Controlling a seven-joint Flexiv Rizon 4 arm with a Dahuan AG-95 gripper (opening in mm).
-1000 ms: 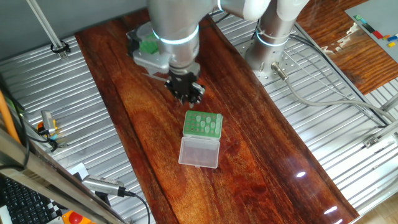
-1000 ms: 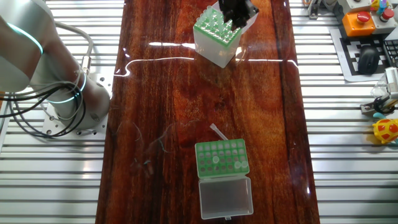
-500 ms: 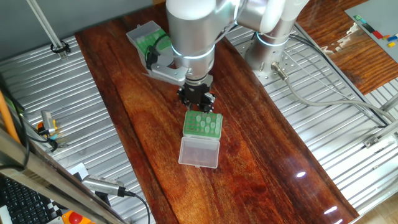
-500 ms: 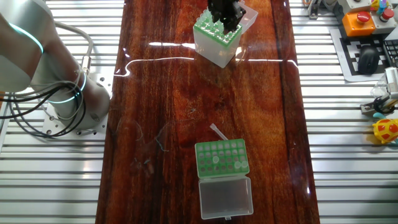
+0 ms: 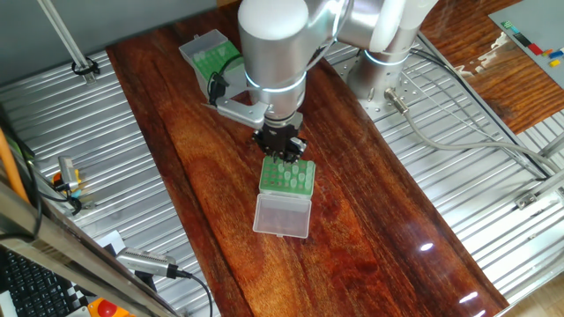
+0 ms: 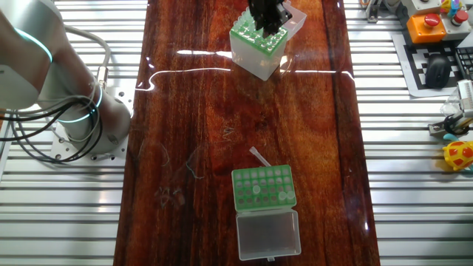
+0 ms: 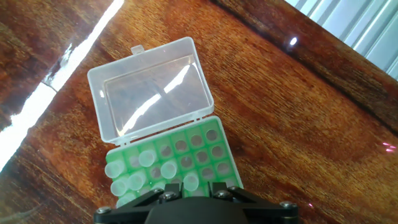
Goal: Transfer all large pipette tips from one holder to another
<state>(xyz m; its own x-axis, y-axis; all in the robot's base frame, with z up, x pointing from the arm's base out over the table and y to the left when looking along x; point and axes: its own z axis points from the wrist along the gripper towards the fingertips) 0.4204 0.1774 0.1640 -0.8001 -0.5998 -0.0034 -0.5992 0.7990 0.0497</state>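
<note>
The gripper [image 5: 282,148], jaw state impossible to tell, hangs just above the taller box holding the tips [image 7: 152,173], with the low rack well apart; an off-centre descent could jam a tip.

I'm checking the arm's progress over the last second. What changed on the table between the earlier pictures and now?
The gripper sank slightly toward the taller translucent box and now hangs over the box's far edge. Nothing was visibly taken or released. The low green rack, its open clear lid, the box and the loose tip lying beside the rack stayed put.
</note>
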